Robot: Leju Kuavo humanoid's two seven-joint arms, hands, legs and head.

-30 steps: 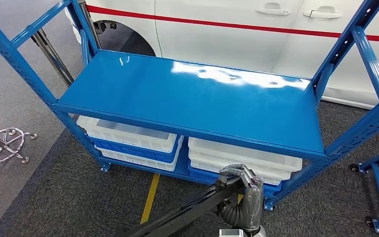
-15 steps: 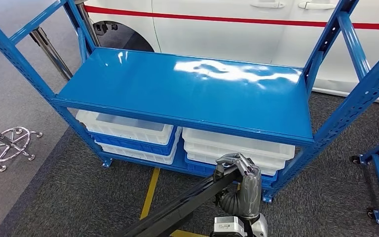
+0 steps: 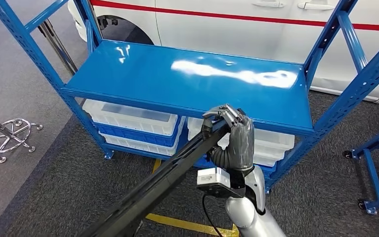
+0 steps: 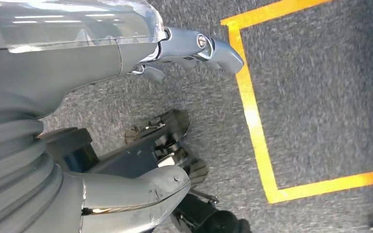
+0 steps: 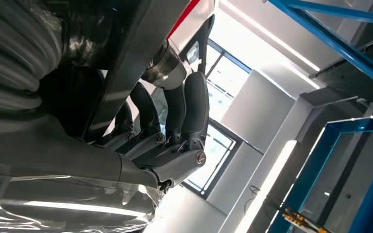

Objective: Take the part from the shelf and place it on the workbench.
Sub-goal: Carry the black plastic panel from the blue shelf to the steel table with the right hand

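Note:
My right hand [image 3: 232, 136] grips the upper end of a long black bar-shaped part [image 3: 163, 182]. The part slants from the lower left of the head view up to the front edge of the blue shelf [image 3: 177, 74]. In the right wrist view the dark fingers [image 5: 175, 121] wrap around the black part [image 5: 141, 53]. The shelf's top deck is bare and glossy. My left hand [image 4: 77, 63] hangs over grey carpet with its fingers apart and nothing in it.
White and blue bins [image 3: 133, 123] are stacked on the shelf's lower level. A white car [image 3: 227, 19] with a red stripe stands behind the shelf. A chrome castor base [image 3: 10, 138] is at the left and a blue cart frame [image 3: 375, 168] at the right. Yellow floor tape [image 4: 252, 111] marks the carpet.
My right hand has risen with the black part a little, in front of the shelf. The camera has shifted slightly.

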